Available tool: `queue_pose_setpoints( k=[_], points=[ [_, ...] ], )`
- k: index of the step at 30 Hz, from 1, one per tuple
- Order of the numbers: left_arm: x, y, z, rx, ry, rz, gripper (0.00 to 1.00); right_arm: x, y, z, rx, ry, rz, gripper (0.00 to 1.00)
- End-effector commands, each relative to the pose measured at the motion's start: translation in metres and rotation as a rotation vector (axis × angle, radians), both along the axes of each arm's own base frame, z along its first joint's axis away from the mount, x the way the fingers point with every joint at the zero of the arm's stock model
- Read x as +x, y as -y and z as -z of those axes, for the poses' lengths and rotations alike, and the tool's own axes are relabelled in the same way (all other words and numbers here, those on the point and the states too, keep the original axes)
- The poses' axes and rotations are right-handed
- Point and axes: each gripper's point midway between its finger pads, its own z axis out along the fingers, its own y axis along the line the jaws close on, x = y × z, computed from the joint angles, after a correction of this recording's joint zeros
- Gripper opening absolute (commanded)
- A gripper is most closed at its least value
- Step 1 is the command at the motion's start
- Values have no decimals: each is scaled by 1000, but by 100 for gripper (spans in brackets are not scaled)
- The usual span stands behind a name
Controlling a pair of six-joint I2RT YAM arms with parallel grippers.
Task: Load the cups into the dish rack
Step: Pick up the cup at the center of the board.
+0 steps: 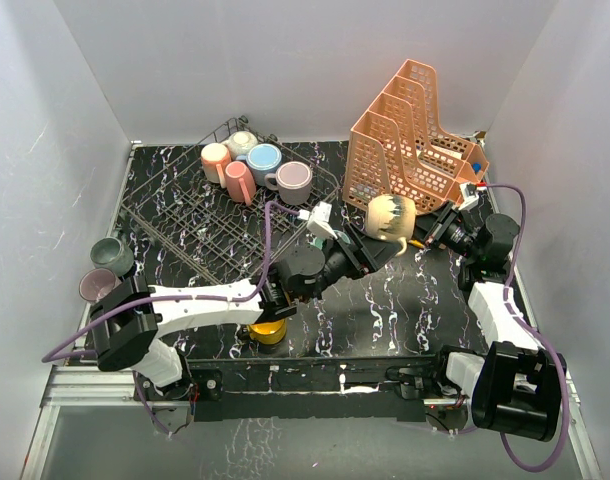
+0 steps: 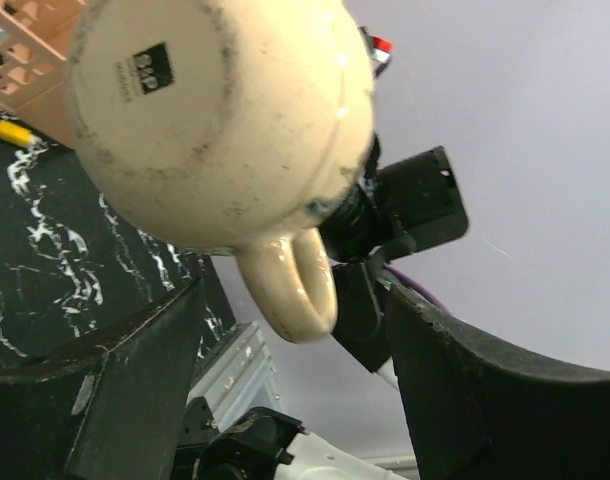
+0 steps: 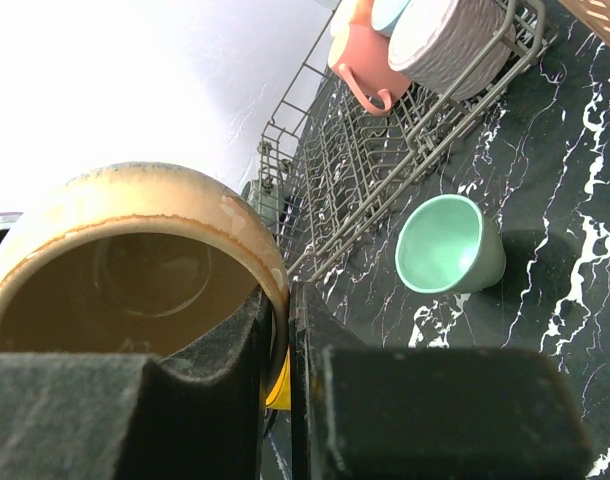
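Cream mug (image 1: 390,215) is in the air mid-table, between the two grippers, just in front of the orange organizer (image 1: 415,130). Right gripper (image 3: 282,310) is clamped on its rim, one finger inside the mouth, one outside. Left gripper (image 1: 363,243) has its jaws parted and holds nothing. On the left wrist view the mug base faces the camera and the handle (image 2: 290,290) hangs into the gap between the fingers (image 2: 135,390), no contact visible.

Mug axis runs roughly gripper to gripper: mouth toward the right one, base toward the left one. Reads as a right-to-left handover.

Dish rack (image 1: 200,215) sits far-left, well apart from the mug, on the left arm's side, with five cups (image 1: 263,158) in its far corner. Left arm is nearer to it, so left should carry.

Next move likely needs the left jaws closed on body or handle before right lets go. Handle in the gap may foul a clean pinch.
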Motion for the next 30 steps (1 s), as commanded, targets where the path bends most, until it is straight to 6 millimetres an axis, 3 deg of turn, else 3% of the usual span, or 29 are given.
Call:
queue_pose_setpoints(
  k=[1,8,22,24,30],
  points=[
    [8,3,19,84,-51,-44,68,-1,2,-30,-32,149,14,8],
    [15,19,7,56,-50,-43,61,-3,2,-27,-54,163,15,8],
    [35,27,-13,-129,-126,-28,48,-5,2,-24,-74,185,14,8],
    [36,28,-14,-139,-126,-16,41,-6,1,-24,-76,190,14,8],
    [43,24,-14,-158,-116,-6,4,-7,1,-25,-84,209,10,8]
  ],
)
